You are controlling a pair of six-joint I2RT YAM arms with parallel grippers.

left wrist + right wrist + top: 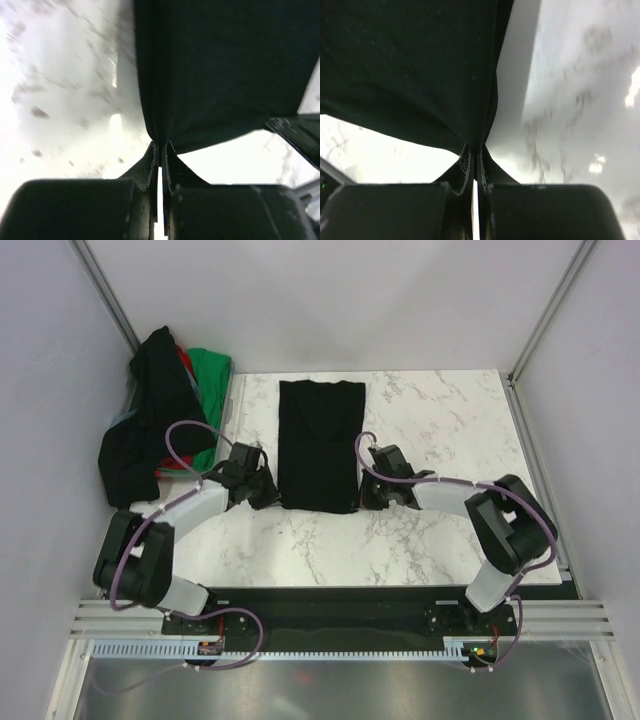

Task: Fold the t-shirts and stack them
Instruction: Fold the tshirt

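A black t-shirt (318,440), folded into a long narrow strip, lies on the marble table (440,420) with its collar at the far end. At its near left corner my left gripper (272,496) is shut on the cloth; the left wrist view shows the black t-shirt (220,70) pinched at the left gripper (161,145). My right gripper (362,498) is shut on the near right corner, where the black t-shirt (410,65) bunches into the right gripper (475,149). A heap of t-shirts (165,410), black, green and red, lies at the far left.
White walls with metal posts (545,310) close in the table on three sides. A black rail (330,605) carrying the arm bases runs along the near edge. The heap sits in a clear bin at the table's left edge.
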